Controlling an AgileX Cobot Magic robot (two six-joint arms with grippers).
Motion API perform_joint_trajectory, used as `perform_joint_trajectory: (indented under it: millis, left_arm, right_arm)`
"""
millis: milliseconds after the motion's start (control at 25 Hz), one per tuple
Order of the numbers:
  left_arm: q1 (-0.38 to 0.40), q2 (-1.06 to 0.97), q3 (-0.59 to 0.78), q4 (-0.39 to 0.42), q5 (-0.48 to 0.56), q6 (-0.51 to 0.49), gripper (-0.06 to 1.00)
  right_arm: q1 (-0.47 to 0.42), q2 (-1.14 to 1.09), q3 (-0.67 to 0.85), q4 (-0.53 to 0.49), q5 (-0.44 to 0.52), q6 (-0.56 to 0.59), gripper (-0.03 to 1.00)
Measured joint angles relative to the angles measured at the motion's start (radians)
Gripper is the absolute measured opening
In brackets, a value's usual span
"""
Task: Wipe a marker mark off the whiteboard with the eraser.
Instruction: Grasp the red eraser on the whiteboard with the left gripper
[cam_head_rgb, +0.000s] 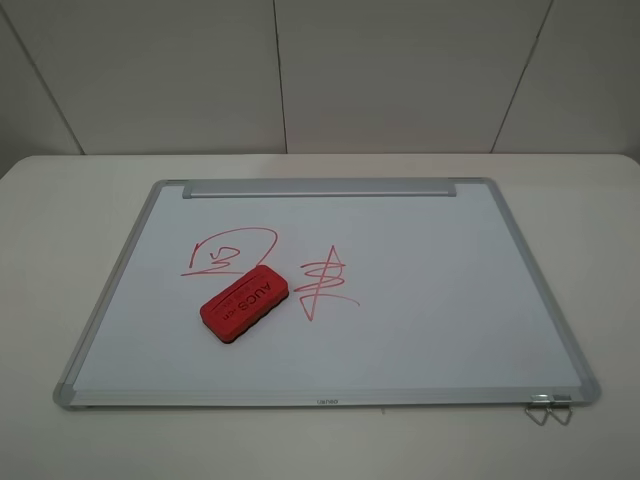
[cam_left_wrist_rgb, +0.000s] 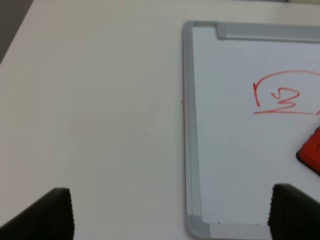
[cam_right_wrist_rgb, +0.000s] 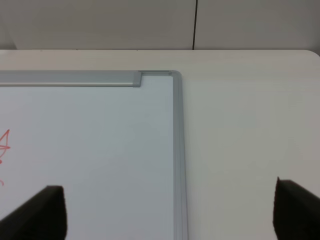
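The whiteboard lies flat on the table with its silver tray strip along the far edge. The marker mark, a red looping "2" with a curl inside, is on the board's left half. The red eraser lies lettering-up just in front of the mark, touching its lower line. Neither gripper shows in the exterior view. In the left wrist view my left gripper is open and empty over the board's near-left frame, with the mark and an eraser corner beyond. My right gripper is open and empty well short of the board's far-right corner.
A spiky red star-like scribble sits right of the eraser; its edge shows in the right wrist view. Metal clips hang at the board's near-right corner. White table surrounds the board, and a panelled wall stands behind.
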Motion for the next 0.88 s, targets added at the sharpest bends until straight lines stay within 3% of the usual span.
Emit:
perform_joint_trajectory:
  millis: [200,400,600,680,880]
  left_arm:
    - [-0.003,0.241,-0.007,-0.035,-0.004,0.12,0.77]
    - [-0.025,0.609,-0.088,-0.204,-0.109,0.32,0.77]
    - [-0.028,0.989,-0.22,-0.287,-0.195,0.475,0.77]
    - [-0.054,1.116,-0.276,-0.295,-0.222,0.514,0.77]
    - [-0.228,1.371,-0.376,-0.279,-0.31,0.543,0.77]
  right_arm:
    - [0.0,0.0,0.0,0.0,0.0,0.0,0.71]
    - [0.0,0.0,0.0,0.0,0.0,0.0,0.71]
    - [0.0,0.0,0.0,0.0,0.0,0.0,0.71]
    - [0.0,0.0,0.0,0.0,0.0,0.0,0.71]
    - [0.0,0.0,0.0,0.0,0.0,0.0,0.71]
